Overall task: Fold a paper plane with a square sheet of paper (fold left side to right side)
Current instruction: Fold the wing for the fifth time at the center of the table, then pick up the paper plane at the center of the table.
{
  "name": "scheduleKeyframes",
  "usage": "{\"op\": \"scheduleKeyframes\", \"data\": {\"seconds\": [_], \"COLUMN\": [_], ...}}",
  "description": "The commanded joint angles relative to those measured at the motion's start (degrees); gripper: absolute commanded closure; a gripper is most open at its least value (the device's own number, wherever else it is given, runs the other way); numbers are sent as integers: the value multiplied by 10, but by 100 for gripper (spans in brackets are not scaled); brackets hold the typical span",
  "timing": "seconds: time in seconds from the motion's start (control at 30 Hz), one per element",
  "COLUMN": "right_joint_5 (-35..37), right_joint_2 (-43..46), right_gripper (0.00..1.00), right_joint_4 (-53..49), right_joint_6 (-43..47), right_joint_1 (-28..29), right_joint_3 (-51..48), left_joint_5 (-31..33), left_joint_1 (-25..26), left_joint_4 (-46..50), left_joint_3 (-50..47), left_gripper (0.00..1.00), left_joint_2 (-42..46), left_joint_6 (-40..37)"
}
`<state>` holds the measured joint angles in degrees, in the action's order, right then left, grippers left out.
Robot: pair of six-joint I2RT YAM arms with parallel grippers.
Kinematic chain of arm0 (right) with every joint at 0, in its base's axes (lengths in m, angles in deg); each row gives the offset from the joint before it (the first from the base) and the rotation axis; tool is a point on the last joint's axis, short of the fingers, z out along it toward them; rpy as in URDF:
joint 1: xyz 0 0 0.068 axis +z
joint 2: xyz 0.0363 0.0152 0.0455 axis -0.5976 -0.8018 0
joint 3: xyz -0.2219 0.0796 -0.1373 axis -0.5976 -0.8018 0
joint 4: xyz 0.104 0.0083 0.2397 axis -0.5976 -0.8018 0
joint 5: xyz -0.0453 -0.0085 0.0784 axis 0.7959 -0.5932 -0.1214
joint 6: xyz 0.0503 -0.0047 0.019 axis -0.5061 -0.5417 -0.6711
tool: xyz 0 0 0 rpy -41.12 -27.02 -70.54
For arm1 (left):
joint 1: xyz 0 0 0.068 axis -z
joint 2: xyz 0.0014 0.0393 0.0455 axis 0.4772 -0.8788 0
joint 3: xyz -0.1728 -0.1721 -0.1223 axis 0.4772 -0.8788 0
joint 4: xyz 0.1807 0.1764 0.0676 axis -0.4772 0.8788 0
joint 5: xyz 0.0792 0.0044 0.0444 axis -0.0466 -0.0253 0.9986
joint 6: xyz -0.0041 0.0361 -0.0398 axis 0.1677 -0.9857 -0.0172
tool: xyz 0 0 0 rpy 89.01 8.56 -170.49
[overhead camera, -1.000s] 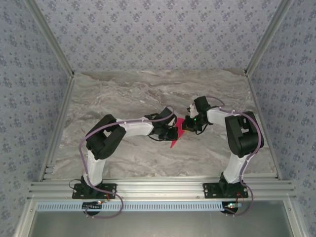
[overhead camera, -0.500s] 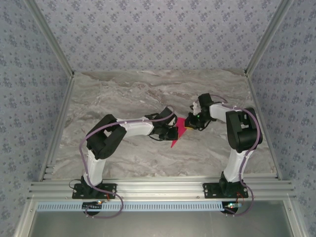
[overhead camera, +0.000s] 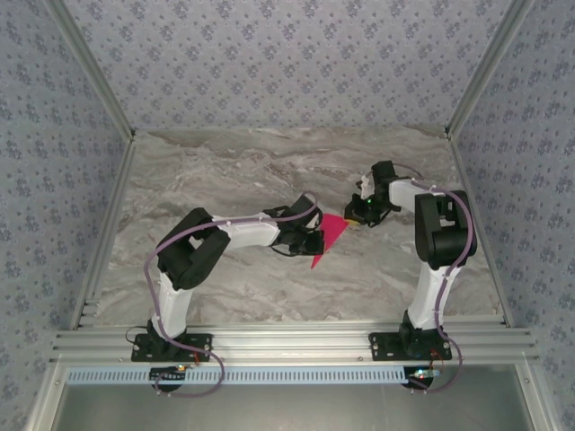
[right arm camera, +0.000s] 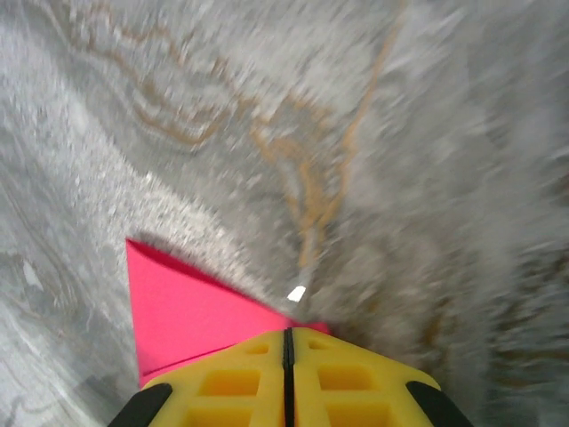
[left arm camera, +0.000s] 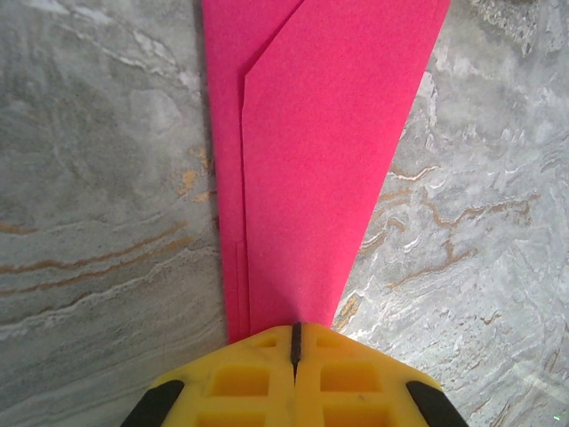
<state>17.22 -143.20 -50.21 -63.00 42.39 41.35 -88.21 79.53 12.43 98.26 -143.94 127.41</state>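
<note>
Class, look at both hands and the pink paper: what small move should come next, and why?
Probably slide the slightly open right hand across the folded paper to press the crease. The shut left hand seems to pin the paper's narrow end to the table, while the right hand sits just at one corner.

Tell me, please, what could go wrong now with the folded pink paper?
First, both tools rest on opposite ends of the paper: the left tool on its narrow end, the right tool on a corner. If they move apart, it may tear or slip free. Second, the layers' edges do not line up, so pressing may fix a crooked crease.
</note>
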Motion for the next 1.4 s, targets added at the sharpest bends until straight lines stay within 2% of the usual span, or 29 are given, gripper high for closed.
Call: {"op": "scheduleKeyframes", "data": {"seconds": [0.0,0.27,0.43,0.57,0.63,0.73,0.83,0.93,1.07,1.2,1.37], "right_joint_5": [11,-10,-11,18,33,57,105,161,248,365,435], "right_joint_2": [-21,-32,19,69,97,150,212,263,288,254,175], "right_gripper": [89,89,88,85,82,76,67,59,49,41,39], "right_joint_4": [24,16,20,12,8,0,-13,-28,-43,-59,-88], "right_joint_6": [0,0,-1,2,-1,-14,-41,-84,-154,-262,-321], "right_joint_1": [-25,-37,-39,-39,-39,-34,-15,31,133,243,308], "right_joint_3": [17,35,21,7,-18,-43,-72,-99,-113,-98,-53], "left_joint_5": [35,26,8,-16,-32,-48,-38,-3,45,68,78], "left_joint_1": [9,9,9,9,6,-4,-21,-48,-94,-128,-136], "left_joint_4": [115,102,69,42,26,6,-1,2,-1,1,3], "left_joint_3": [-45,-47,-52,-41,-33,-31,-50,-94,-172,-230,-270], "left_gripper": [96,96,91,88,84,72,64,59,55,52,49], "left_joint_2": [-46,-38,-22,8,35,91,153,218,301,364,411], "left_joint_6": [-1,-1,1,-6,-11,-20,-30,-28,-13,-6,-5]}}
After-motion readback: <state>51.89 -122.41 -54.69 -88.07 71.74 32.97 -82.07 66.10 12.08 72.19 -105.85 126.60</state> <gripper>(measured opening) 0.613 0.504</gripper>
